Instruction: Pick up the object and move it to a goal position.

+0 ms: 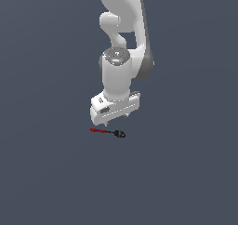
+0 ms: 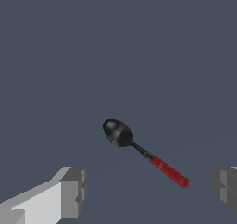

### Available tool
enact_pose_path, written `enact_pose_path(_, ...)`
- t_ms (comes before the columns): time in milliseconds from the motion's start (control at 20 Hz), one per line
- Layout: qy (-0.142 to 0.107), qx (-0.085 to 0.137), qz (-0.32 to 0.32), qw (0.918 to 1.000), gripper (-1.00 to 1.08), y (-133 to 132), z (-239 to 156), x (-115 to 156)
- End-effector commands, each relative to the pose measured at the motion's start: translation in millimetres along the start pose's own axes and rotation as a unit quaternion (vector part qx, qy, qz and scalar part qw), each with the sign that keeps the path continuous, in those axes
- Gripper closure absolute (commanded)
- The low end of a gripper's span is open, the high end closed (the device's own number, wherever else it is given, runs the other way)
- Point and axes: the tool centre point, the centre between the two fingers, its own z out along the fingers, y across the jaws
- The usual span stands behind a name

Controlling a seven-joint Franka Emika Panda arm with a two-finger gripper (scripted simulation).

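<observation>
The object (image 1: 108, 132) is a small spoon lying flat on the dark grey floor, its red handle toward the exterior view's left and its black bowl toward the right. My gripper (image 1: 116, 120) hangs just above it, pointing down, open and holding nothing. In the wrist view the object (image 2: 146, 152) lies between the two grey fingertips (image 2: 74, 192), which stand wide apart on either side. The black bowl (image 2: 118, 133) is nearer the middle of that view than the red handle (image 2: 170, 171).
The white arm (image 1: 124, 38) rises behind the gripper toward the top of the exterior view. A plain dark grey floor (image 1: 186, 173) surrounds the object on all sides.
</observation>
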Motion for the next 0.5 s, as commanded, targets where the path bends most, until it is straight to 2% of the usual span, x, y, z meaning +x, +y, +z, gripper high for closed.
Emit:
enact_pose_path(0,-0.002,0.001,-0.032,0.9995,-0.92,3.0,6.6,-2.0)
enact_pose_path(450,-0.008,0.006,-0.145,0.9893,-0.92,12.9,30.2,-9.8)
